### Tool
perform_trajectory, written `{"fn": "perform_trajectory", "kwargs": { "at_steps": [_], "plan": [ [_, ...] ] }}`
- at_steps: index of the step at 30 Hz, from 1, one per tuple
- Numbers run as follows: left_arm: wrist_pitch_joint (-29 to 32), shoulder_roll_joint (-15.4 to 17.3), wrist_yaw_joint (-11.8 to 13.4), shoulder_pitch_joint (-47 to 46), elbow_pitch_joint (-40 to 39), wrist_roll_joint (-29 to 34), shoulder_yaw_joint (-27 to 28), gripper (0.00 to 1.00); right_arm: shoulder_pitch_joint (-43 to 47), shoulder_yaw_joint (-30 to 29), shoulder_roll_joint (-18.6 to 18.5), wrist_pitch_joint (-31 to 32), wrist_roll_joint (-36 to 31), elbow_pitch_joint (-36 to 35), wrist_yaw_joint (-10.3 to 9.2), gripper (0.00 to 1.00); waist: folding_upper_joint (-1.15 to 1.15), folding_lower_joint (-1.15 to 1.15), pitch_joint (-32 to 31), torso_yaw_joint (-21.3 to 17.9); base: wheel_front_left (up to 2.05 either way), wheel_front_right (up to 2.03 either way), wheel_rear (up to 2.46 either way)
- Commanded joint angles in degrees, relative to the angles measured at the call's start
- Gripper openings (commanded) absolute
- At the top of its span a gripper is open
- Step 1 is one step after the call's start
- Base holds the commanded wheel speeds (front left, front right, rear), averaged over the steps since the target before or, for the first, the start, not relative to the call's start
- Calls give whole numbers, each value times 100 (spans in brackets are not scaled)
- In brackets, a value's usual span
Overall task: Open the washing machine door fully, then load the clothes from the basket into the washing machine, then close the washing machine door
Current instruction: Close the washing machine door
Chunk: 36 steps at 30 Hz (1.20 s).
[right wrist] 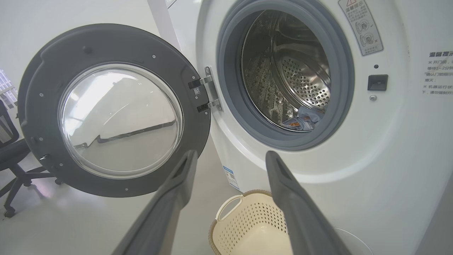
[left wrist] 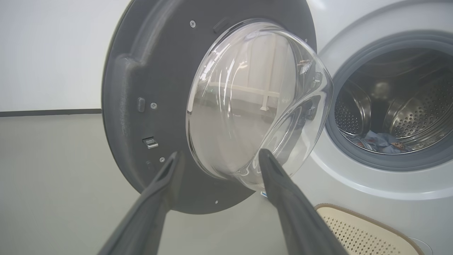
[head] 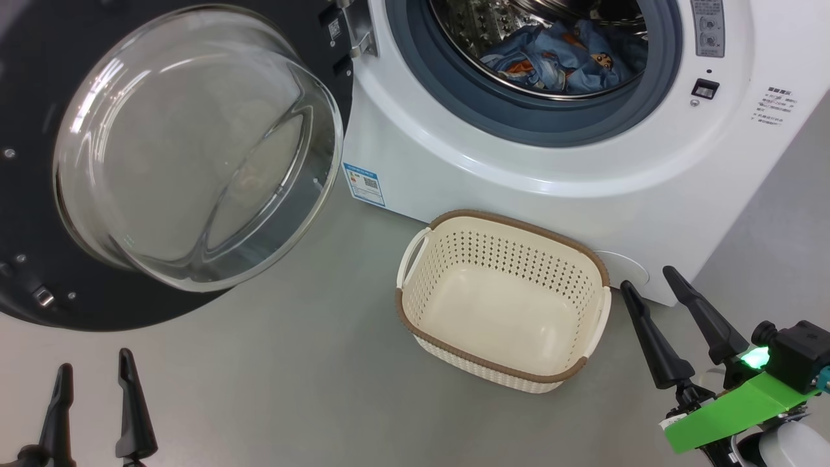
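Looking heavy and stiff, the washing machine door [head: 194,149] ahead of the released left claw [head: 94,360] suits a rim push.

head view's left edge cuts the door [head: 194,143], its top edge the drum [head: 472,31].

Washing machine [right wrist: 371,170] front: Chinese notice [right wrist: 439,74] headed "温馨提示"; blue sticker [head: 363,183] illegible.

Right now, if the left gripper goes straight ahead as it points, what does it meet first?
Most likely the left gripper meets the bulging glass of the open door; depth is unclear.
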Motion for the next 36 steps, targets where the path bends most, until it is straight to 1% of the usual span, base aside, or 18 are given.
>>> {"fn": "perform_trajectory", "kwargs": {
  "at_steps": [1,7,8,9,10,11,12,14,17,20,21,24,26,30,31,32,36],
  "plan": [
    [-32,79,62,-30,-186,-74,165,100,-179,89,-119,-46,62,-106,42,100,0,0,-1,8,0,0,0],
    [-32,79,51,-67,-309,-163,273,100,-202,122,-111,-46,65,-105,42,100,0,0,3,-8,0,0,0],
    [-32,79,36,-79,-356,-180,307,75,-203,122,-111,-46,67,-105,42,100,0,0,5,-15,0,0,0],
    [-32,79,15,-95,-399,-237,349,45,-202,121,-110,-46,68,-106,42,100,0,0,7,-23,0,0,0],
    [-32,79,-7,-116,-446,-299,405,36,-200,118,-107,-46,68,-107,42,100,0,0,8,-32,0,0,0],
    [-32,79,-35,-141,-505,-360,466,22,-196,114,-103,-46,68,-110,42,100,0,0,9,-40,0,0,0],
    [-32,79,-70,-174,-560,-454,538,0,-192,109,-99,-46,67,-113,42,100,0,0,10,-48,0,0,0],
    [-32,79,-153,-261,-678,-637,719,0,-175,92,-88,-46,64,-117,42,100,0,0,10,-62,0,0,0],
    [-32,79,-264,-413,-956,-619,970,0,-148,85,-67,-46,55,-130,42,100,0,0,9,-89,0,0,0],
    [-32,84,-302,-624,-1113,-809,1230,0,-118,77,-50,-46,50,-134,42,100,0,0,6,-108,0,0,0],
    [-32,84,-302,-624,-1113,-809,1230,0,-118,77,-50,-46,50,-134,42,100,0,0,6,-108,0,0,0],
    [-32,314,-308,-873,-1131,-1320,1268,0,-88,67,-39,-46,47,-140,42,100,0,0,3,-117,0,0,0],
    [-32,474,-309,-1077,-1034,-1908,1348,0,-71,61,-36,-46,44,-148,42,100,0,0,5,-119,0,0,0],
    [-32,1107,-309,-1472,-655,-2926,1556,0,-67,74,-17,-46,39,-151,42,100,0,0,28,-144,0,0,0],
    [-32,1493,-310,-1664,-349,-3400,1617,0,-71,92,-8,-46,38,-148,42,100,0,0,42,-158,0,0,0],
    [-32,1682,-310,-1753,-201,-3604,1610,0,-70,98,-6,-46,39,-146,42,100,0,0,47,-162,0,0,0],
    [105,2260,-310,-2177,458,-4479,1618,0,-58,106,1,-46,39,-147,42,100,0,0,67,-170,0,0,0]
  ]
}}
